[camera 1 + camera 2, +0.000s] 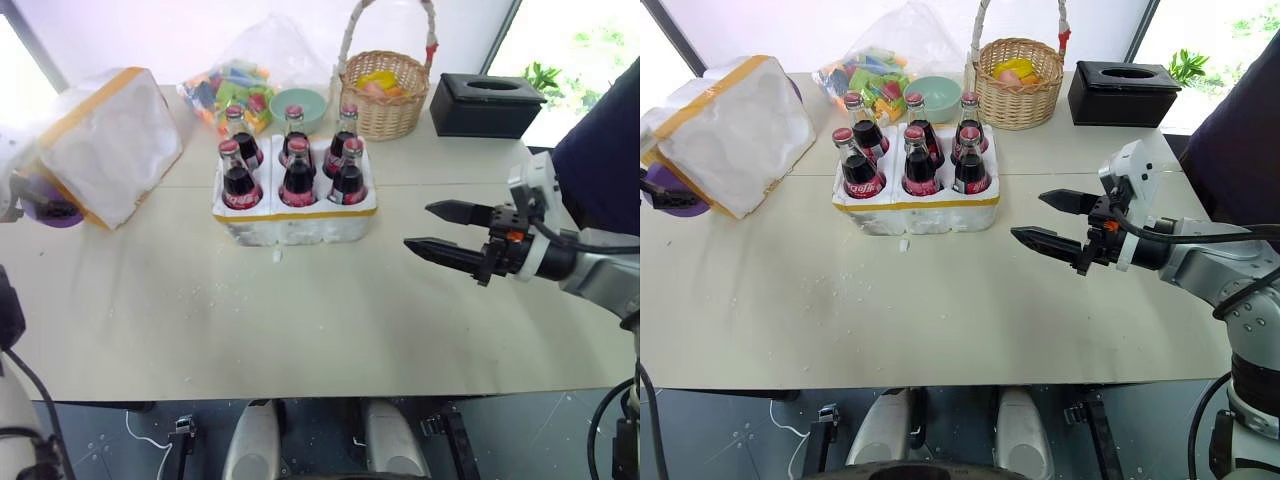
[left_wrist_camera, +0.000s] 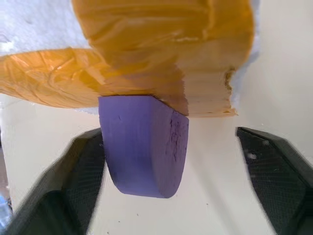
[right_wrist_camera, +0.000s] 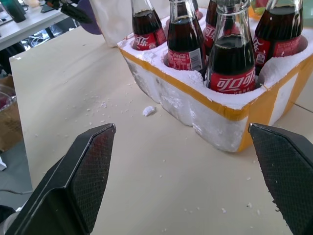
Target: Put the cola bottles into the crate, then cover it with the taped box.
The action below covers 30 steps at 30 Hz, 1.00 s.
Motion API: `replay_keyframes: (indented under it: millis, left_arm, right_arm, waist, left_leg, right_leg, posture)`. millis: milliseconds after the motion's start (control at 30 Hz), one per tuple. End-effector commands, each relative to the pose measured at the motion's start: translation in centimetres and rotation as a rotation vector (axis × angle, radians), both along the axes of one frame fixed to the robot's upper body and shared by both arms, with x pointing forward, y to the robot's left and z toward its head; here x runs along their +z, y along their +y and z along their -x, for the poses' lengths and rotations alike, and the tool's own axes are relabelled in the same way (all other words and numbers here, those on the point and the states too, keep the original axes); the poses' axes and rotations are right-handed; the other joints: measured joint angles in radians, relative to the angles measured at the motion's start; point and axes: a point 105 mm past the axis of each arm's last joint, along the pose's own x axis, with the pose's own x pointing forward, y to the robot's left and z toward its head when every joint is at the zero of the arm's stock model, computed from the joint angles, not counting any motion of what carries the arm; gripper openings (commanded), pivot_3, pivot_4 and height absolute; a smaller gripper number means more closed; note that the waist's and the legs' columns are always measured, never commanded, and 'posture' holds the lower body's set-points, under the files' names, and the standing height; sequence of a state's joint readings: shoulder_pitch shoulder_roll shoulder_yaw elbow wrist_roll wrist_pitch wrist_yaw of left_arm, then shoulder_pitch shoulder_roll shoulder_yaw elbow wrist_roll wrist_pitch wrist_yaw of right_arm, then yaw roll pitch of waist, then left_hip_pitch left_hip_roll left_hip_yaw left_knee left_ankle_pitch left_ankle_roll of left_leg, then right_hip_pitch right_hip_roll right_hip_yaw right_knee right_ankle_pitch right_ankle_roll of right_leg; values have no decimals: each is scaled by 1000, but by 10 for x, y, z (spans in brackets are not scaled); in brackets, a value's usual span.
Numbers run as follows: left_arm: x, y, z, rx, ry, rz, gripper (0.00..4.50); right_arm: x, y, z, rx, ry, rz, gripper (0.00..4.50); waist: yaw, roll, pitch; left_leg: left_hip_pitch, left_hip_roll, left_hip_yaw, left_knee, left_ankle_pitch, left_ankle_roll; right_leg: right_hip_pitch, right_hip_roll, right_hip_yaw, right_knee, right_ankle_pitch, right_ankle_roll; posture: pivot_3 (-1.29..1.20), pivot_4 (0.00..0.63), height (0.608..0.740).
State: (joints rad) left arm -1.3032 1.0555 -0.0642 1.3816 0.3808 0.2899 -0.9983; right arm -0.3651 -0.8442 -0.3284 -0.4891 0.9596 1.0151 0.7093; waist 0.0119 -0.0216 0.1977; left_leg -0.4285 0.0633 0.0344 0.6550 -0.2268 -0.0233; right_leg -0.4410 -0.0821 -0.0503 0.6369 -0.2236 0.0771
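All six cola bottles (image 1: 294, 158) stand upright in the wells of the crate (image 1: 296, 218), so the first half looks finished; the covering is still to do. The crate sits mid-table, a low white styrofoam block with a yellow tape band at its rim, crumbs scattered before it. The taped box (image 1: 108, 140) lies tilted at the crate's nine o'clock, with a purple block (image 2: 142, 147) fixed to it. The left gripper (image 2: 171, 171) is open astride that block, gripping nothing yet. The right gripper (image 1: 452, 230) hovers open and empty at the crate's four o'clock.
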Motion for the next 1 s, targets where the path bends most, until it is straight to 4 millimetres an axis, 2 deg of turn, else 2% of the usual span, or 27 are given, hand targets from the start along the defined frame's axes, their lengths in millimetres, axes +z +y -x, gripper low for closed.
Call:
replay_keyframes:
  millis: [33,133,200,367,467,567,733,800,867,1000]
  left_arm:
    - [14,-3,0,-13,-31,22,2284]
    - [13,0,1,-5,-16,6,699]
    - [9,3,3,5,0,-23,193]
    - [1,7,4,18,15,-50,188]
    - [4,8,1,15,-13,-85,188]
    - [16,9,-7,8,-102,-155,188]
    - [51,6,-18,-63,-281,-360,188]
    - [67,-4,-23,-151,-363,-442,188]
    - [84,-27,-27,-296,-483,-477,188]
    - [100,-69,-23,-564,-653,-542,188]
  right_arm:
    - [13,0,5,1,-63,1,4500]
    - [12,-2,5,-7,-61,1,4500]
    - [12,-2,6,-12,-62,0,4500]
    - [14,-3,4,-21,-64,-9,4500]
    - [14,-3,3,-26,-64,-7,4500]
    - [14,-4,2,-31,-63,-8,4500]
    - [13,-6,2,-52,-66,-9,4500]
    - [12,-8,3,-56,-63,-9,4500]
    - [10,-8,3,-60,-55,-11,4500]
    - [6,-7,0,-62,-44,-21,4500]
  waist:
    - [0,0,0]
    - [0,0,0]
    - [0,0,0]
    - [-1,0,0]
    - [-1,0,0]
    - [0,0,0]
    - [1,0,0]
    - [3,-1,0]
    - [3,-1,0]
    - [1,-1,0]
  left_leg:
    - [0,0,0,0,0,0]
    - [0,0,0,0,0,0]
    - [0,0,0,1,0,0]
    - [0,0,0,4,0,0]
    - [0,0,0,7,0,0]
    - [0,0,-1,7,0,0]
    - [0,0,-1,8,0,0]
    - [0,0,-1,8,0,0]
    - [0,0,-1,8,0,0]
    - [0,0,0,8,0,0]
  right_leg:
    - [0,0,0,0,0,0]
    - [0,0,0,1,0,0]
    - [0,0,0,1,0,0]
    - [0,0,0,4,0,0]
    - [0,0,1,7,0,0]
    - [0,0,1,9,0,0]
    - [0,0,2,9,0,0]
    - [0,0,2,9,0,0]
    - [0,0,2,9,0,0]
    - [0,0,2,9,0,-1]
  posture:
    - [0,150,740]
    - [0,150,740]
    - [0,150,740]
    - [0,150,740]
    - [0,150,740]
    - [0,150,740]
    - [0,150,740]
    - [0,150,740]
    - [0,150,740]
    - [0,150,740]
